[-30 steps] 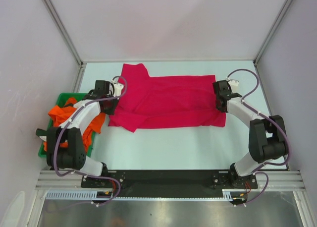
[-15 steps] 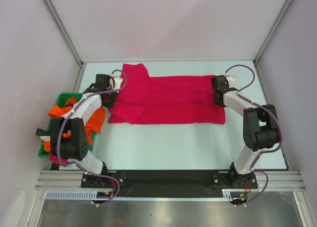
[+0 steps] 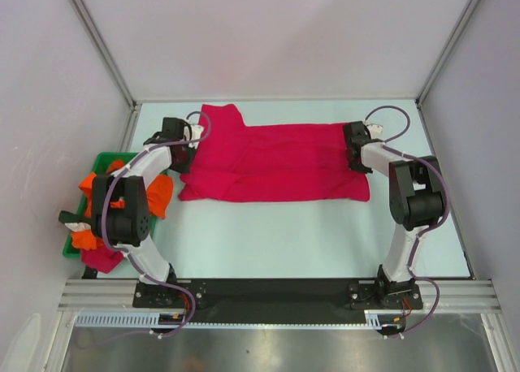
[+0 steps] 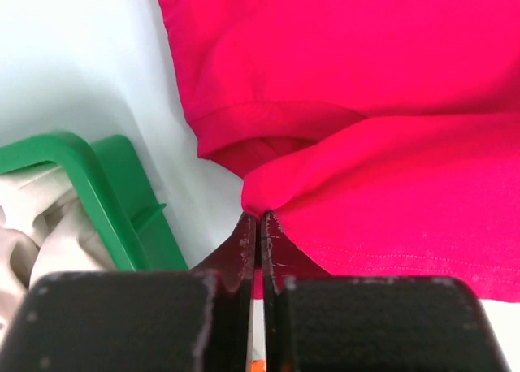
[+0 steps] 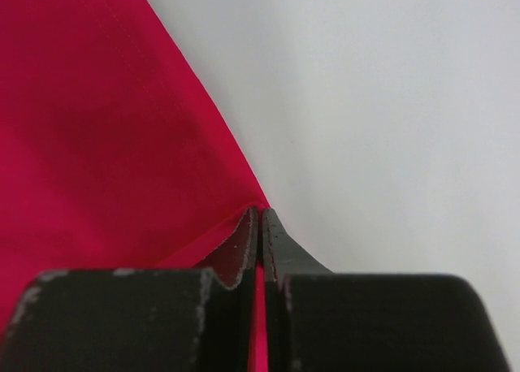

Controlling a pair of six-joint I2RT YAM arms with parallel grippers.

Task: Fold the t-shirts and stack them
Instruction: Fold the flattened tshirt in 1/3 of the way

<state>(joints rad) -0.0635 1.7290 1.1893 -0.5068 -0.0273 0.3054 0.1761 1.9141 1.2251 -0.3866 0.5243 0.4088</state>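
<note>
A pale table (image 3: 268, 242) between white walls (image 3: 268, 39) bears a crimson t-shirt (image 3: 276, 165).

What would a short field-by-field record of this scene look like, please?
surface: pale table
spread garment: crimson-pink t-shirt, lying across the table between the two arms
left hand: shut on the crimson-pink t-shirt at its left edge
right hand: shut on the crimson-pink t-shirt at its right edge
container: green tray at the table's left side
tray contents: orange t-shirts, crumpled, spilling over the rim
</note>
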